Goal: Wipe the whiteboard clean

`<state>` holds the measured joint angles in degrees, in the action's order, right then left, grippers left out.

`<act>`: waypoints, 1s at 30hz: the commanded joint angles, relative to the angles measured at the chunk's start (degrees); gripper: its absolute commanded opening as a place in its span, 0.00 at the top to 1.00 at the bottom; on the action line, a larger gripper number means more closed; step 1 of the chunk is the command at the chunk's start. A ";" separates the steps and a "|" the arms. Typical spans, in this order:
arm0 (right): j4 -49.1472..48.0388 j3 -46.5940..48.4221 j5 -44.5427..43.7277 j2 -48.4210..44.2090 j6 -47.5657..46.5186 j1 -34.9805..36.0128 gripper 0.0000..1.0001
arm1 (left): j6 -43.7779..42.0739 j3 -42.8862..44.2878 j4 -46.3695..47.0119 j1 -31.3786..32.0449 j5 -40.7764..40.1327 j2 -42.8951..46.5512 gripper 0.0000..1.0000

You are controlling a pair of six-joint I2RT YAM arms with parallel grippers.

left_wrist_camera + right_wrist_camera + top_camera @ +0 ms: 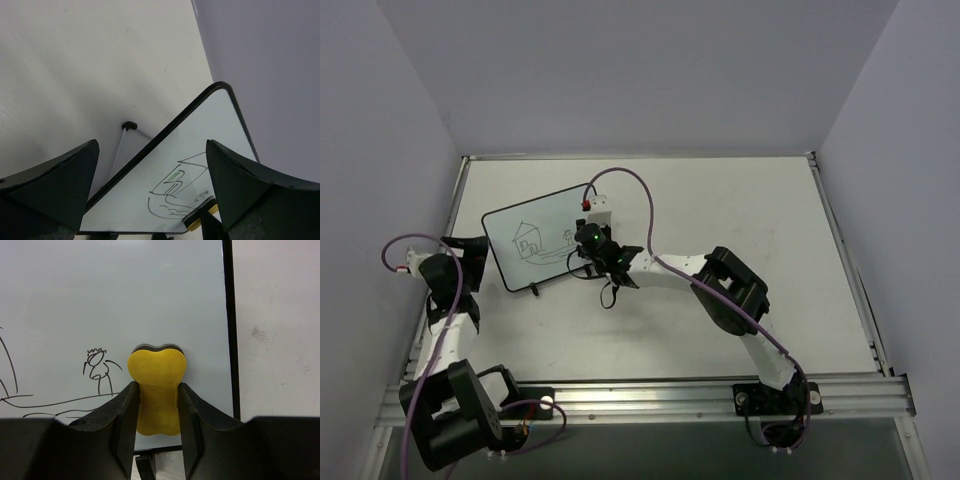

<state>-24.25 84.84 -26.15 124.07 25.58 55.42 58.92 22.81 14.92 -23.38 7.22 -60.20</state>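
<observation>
Eraser held against the whiteboard

The whiteboard [533,238] lies on the table [740,200] at about 10 o'clock from its centre. The right gripper [156,386] is clamped on a yellow eraser [156,365] set against the board, at 3 o'clock of a small drawn figure [98,369]. The left gripper [150,172] stands wide apart, with the board's left edge in front of its fingers.

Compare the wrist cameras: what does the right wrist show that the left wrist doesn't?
Only the right wrist shows the right gripper clamped on the yellow eraser, beside a small stick figure. Only the left wrist shows the open left gripper and the house sketch. Both show the whiteboard, its drawing not yet erased, with the eraser on its face.
</observation>
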 commanded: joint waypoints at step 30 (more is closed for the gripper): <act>5.44 0.50 -2.76 1.70 -2.12 1.71 0.96 | 9.91 6.11 63.04 -1.58 23.09 -39.64 0.28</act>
<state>-23.79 84.88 -27.90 124.09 23.94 56.71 70.04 29.71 72.10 -24.60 27.14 -102.50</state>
